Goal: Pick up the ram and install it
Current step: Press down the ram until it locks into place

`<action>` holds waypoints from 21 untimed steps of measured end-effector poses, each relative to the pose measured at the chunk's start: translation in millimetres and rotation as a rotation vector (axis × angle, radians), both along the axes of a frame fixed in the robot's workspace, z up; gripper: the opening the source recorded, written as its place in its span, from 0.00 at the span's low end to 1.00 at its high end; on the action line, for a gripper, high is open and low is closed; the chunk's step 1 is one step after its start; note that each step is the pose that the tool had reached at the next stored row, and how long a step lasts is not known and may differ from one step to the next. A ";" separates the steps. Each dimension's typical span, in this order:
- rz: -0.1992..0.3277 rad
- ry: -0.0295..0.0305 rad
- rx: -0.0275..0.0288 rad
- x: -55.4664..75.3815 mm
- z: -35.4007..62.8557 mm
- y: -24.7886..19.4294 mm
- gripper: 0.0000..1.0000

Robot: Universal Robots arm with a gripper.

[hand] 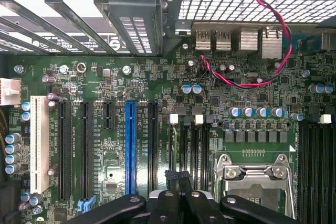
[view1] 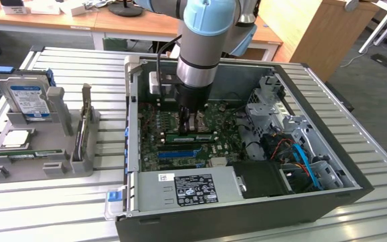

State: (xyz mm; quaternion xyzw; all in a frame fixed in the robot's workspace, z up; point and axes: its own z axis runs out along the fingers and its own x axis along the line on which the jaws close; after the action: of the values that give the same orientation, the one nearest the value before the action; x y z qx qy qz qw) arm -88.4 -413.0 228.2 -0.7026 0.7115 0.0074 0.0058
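The ram [view1: 190, 136], a narrow green stick with a white label, stands on edge in a memory slot of the motherboard [view1: 159, 146] inside the open computer case [view1: 247, 201]. In the wrist view the ram [hand: 173, 145] shows as a thin edge running from a white slot clip to my fingertips. My gripper [view1: 187, 121] reaches straight down into the case. Its black fingers [hand: 170, 178] are shut together right over the middle of the stick, with nothing between them. Whether they touch it I cannot tell.
The empty processor socket [hand: 254, 179] lies beside the gripper, and a red-black cable [hand: 283, 35] loops above it. Left of the case, a grey tray [view1: 79, 164] carries a hard drive [view1: 28, 98], a square processor [view1: 17, 138] and another green stick [view1: 36, 154]. Drive cages [view1: 281, 116] crowd the case's right.
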 end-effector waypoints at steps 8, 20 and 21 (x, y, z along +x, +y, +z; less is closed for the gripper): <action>0.000 0.0001 0.0000 0.0 -2.9 0.0 0.11; 0.000 0.0000 0.0000 0.0 -5.6 0.0 0.11; 0.000 -0.0001 0.0001 0.0 -5.7 0.0 0.11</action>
State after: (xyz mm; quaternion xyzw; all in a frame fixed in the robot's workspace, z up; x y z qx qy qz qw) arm -88.4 -413.0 222.5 -0.7026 0.7115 0.0074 0.0059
